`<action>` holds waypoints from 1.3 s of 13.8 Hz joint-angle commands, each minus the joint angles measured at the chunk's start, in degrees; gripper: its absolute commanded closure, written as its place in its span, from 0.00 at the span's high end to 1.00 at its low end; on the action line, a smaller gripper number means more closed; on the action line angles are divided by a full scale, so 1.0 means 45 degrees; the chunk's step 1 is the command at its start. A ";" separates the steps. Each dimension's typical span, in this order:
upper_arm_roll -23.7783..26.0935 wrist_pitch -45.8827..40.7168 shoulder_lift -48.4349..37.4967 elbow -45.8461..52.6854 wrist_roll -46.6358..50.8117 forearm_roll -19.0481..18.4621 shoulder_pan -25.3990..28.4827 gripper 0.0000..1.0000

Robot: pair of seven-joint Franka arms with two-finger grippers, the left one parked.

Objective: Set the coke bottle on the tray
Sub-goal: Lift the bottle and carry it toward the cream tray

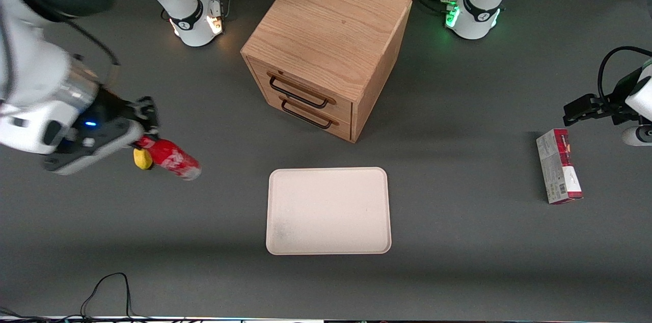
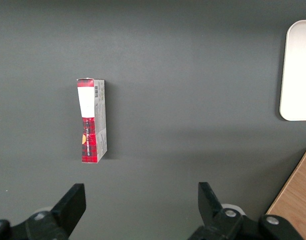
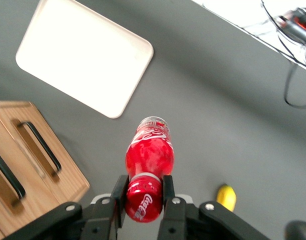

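Observation:
My right gripper (image 1: 145, 132) (image 3: 143, 192) is shut on the red cap end of the coke bottle (image 1: 173, 159) (image 3: 148, 155). The bottle hangs above the table at the working arm's end, lying tilted with its silvery base pointing toward the tray. The cream-white tray (image 1: 328, 211) (image 3: 83, 55) lies flat on the table, in front of the wooden cabinet and nearer to the front camera, with nothing on it. Both black fingers (image 3: 119, 192) press the cap from either side.
A wooden two-drawer cabinet (image 1: 326, 48) (image 3: 23, 170) stands at mid table. A small yellow object (image 1: 142, 158) (image 3: 226, 196) lies on the table under the gripper. A red-and-grey carton (image 1: 559, 172) (image 2: 92, 120) lies toward the parked arm's end. Cables (image 1: 107, 292) run along the table's near edge.

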 commanded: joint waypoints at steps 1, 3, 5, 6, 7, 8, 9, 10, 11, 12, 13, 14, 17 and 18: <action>0.0115 0.0462 0.0849 0.1011 0.1264 -0.0781 0.1357 0.00; 0.0134 0.0911 0.1143 0.1050 0.1833 -0.0802 0.2140 0.00; 0.0212 0.1205 0.1397 0.1050 0.1874 -0.0783 0.2572 0.00; 0.0309 0.1323 0.1495 0.1050 0.1874 -0.0782 0.2593 0.00; 0.0387 0.1459 0.1612 0.1030 0.1835 -0.0782 0.2593 0.00; 0.0388 0.1596 0.1884 0.1030 0.1796 -0.0782 0.2574 0.00; 0.0388 0.1752 0.2157 0.1030 0.1757 -0.0782 0.2535 0.00; 0.0388 0.1947 0.2431 0.1030 0.1699 -0.0782 0.2457 0.00; 0.0388 0.2123 0.2743 0.1011 0.1543 -0.0782 0.2418 0.00; 0.0369 0.2376 0.3172 0.1030 0.1407 -0.0782 0.2321 0.00; 0.0369 0.2630 0.3524 0.1030 0.1386 -0.0782 0.2184 0.00; 0.0369 0.3038 0.3817 0.1030 0.1386 -0.0782 0.2144 0.00; 0.0408 0.4152 0.4618 0.1011 0.1386 -0.0782 0.1851 0.00; 0.0388 0.4484 0.4930 0.0991 0.1386 -0.0782 0.1851 0.00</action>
